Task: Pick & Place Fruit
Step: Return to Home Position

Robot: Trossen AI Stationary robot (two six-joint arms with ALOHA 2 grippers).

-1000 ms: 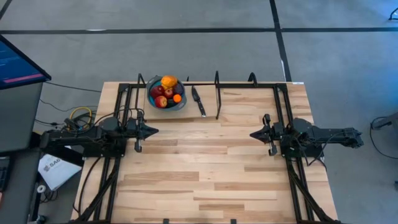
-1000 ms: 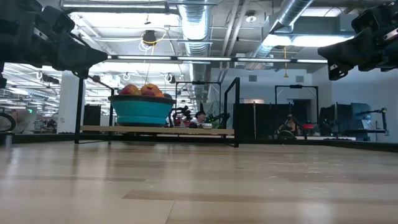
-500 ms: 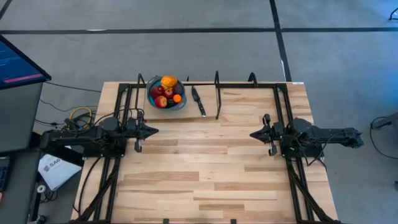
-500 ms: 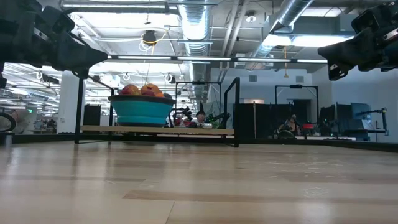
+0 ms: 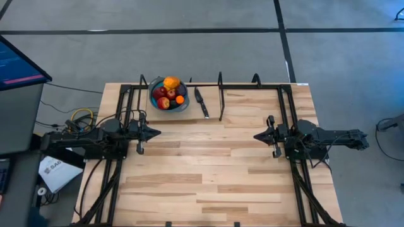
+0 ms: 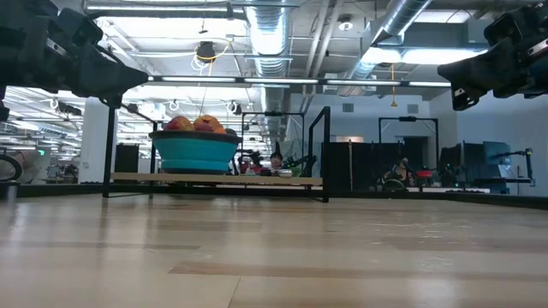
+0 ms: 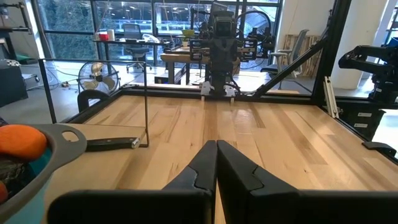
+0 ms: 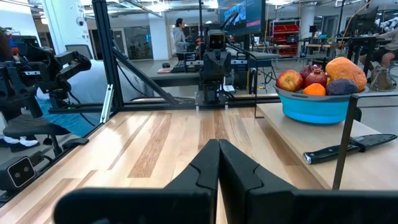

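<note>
Blue bowl (image 6: 195,152) w/ fruit (image 5: 168,93), L gripper (image 5: 156,132), R gripper (image 5: 256,135) closed

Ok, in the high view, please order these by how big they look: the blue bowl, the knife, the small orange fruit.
Largest: the bowl.
Next: the knife, nearly as long as the bowl is wide, but slim.
Smallest: the small orange fruit.

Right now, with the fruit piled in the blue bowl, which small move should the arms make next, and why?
Probably no move is needed: the small toy fruits lie piled in the round blue bowl, the slim black knife lies beside it on the wooden shelf, and the left claw and right claw are shut at the sides of the table.
</note>
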